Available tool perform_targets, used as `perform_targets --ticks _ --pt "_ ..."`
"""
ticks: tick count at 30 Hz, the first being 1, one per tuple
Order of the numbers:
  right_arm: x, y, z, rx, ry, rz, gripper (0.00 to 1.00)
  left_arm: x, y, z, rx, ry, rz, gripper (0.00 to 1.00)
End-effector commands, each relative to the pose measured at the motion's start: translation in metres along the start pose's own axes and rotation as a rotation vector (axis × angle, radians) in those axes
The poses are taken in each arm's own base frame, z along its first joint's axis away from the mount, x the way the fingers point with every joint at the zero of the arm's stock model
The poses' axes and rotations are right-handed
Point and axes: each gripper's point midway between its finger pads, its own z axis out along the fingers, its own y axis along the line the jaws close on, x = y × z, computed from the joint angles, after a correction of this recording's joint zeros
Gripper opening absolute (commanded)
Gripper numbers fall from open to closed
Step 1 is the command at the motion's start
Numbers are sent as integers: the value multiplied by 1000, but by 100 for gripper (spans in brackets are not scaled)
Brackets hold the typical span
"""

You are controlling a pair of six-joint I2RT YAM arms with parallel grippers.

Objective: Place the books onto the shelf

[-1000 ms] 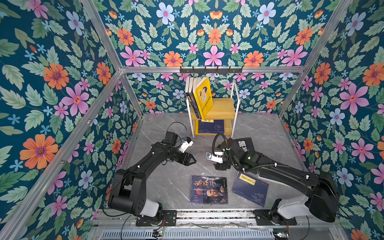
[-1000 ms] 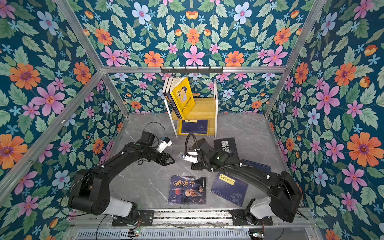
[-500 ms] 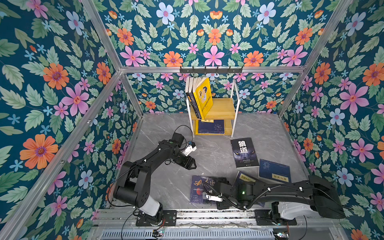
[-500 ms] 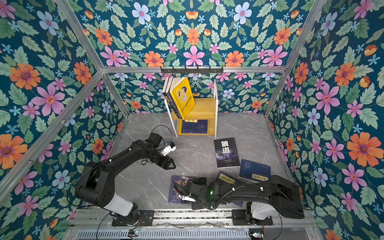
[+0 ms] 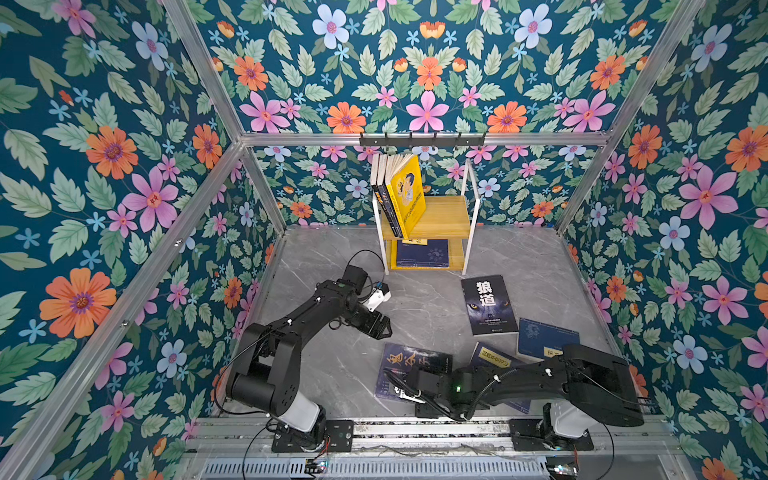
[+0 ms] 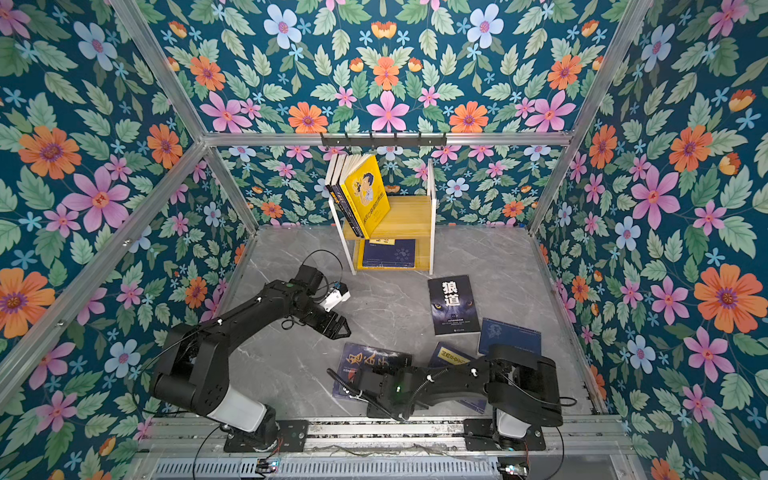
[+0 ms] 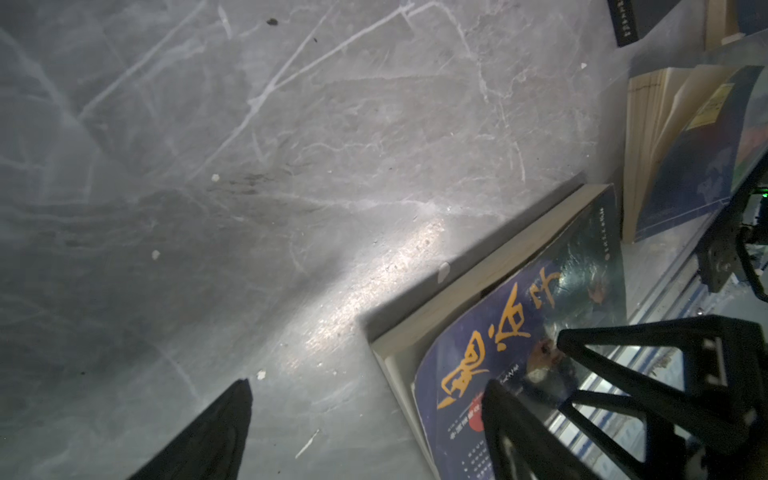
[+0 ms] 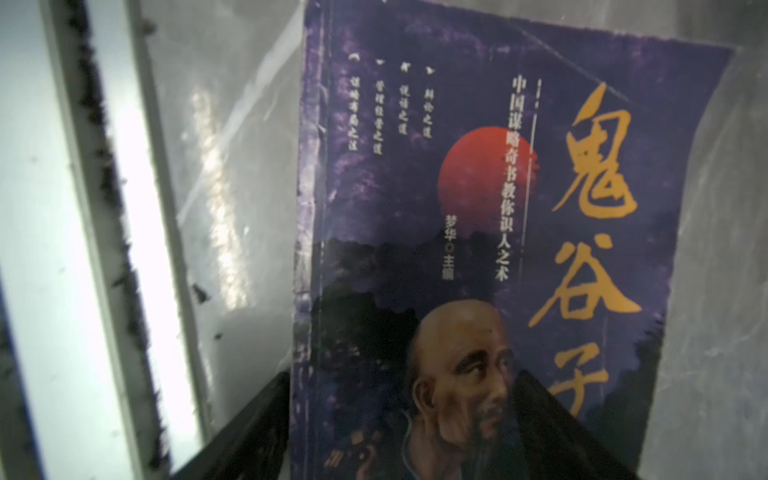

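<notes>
At the front rail (image 5: 415, 429), I see right gripper (image 8: 403, 374) spread wide over the old-man book (image 8: 498, 208); left gripper (image 5: 382, 327) wide, holding nothing.

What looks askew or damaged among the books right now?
On the shelf, the yellow book and the dark books beside it lean sideways, not upright. In the left wrist view, the old-man book has its cover curling off the pages.

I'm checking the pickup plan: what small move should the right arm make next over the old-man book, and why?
Probably lower the right claw a little onto the spine edge of the old-man book. The claw is open, with one jaw beside the spine and one over the cover, and the book lies on the table, not gripped. The left claw hovers open nearby.
</notes>
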Motion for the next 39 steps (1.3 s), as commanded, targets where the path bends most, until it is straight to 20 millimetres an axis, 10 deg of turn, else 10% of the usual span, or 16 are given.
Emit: perform_targets --ticks 1,25,39 --pt "29 -18 6 57 108 7 80 -2 13 3 -50 -6 -16 90" --pt "40 -54 55 44 163 13 71 -14 -8 48 228 -14 -248 70" --pt "38 -56 53 30 155 2 70 -29 -19 37 322 -68 -290 0"
